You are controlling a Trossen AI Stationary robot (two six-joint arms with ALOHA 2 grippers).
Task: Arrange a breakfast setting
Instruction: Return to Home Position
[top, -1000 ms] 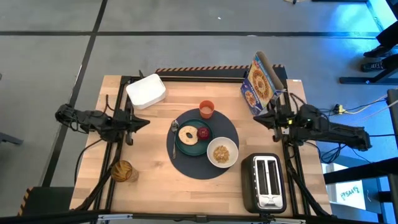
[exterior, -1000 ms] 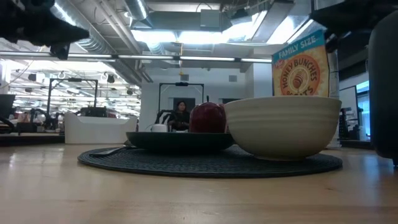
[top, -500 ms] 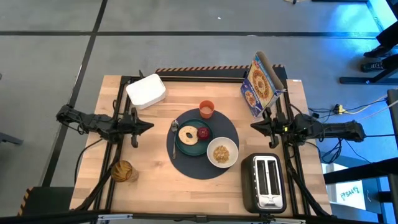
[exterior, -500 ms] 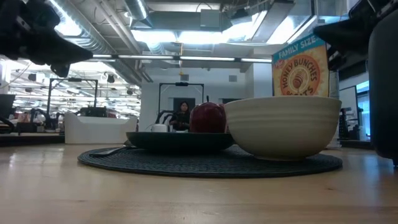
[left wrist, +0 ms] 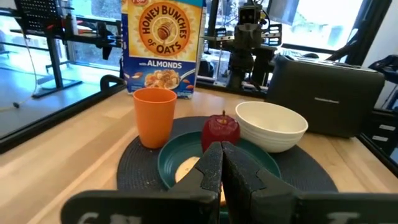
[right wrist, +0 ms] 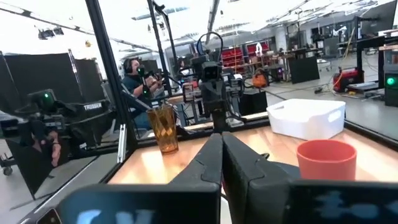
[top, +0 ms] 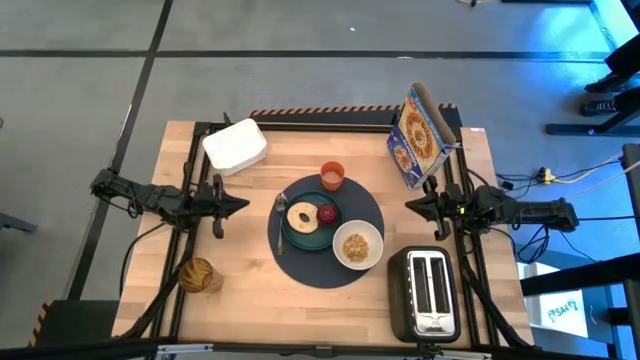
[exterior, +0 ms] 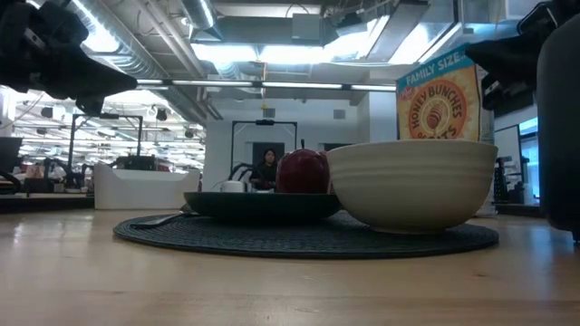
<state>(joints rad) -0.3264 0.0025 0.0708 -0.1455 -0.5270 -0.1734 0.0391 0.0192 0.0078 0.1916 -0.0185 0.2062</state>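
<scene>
A round dark-blue placemat (top: 330, 262) lies mid-table. On it rests a teal plate (top: 297, 235) bearing a tan bagel (top: 301, 216) and a small red fruit (top: 327, 213). A white bowl (top: 357, 246) with cereal sits on the mat's near right. An orange cup (top: 332, 176) stands at the mat's far edge. A metal utensil (top: 280, 208) lies left of the plate. My left gripper (top: 238, 203) is shut and empty, left of the mat. My right gripper (top: 410, 205) is shut and empty, right of it.
A cereal box (top: 414, 137) stands at the far right. A toaster (top: 428, 294) sits at the near right. A white container (top: 235, 146) is at the far left, and an amber glass (top: 197, 274) at the near left. A person sits beyond the table (right wrist: 134, 78).
My right arm has lowered and shifted slightly toward the table's near edge. My left arm has shifted slightly toward the near edge. Nothing on the mat has moved.
</scene>
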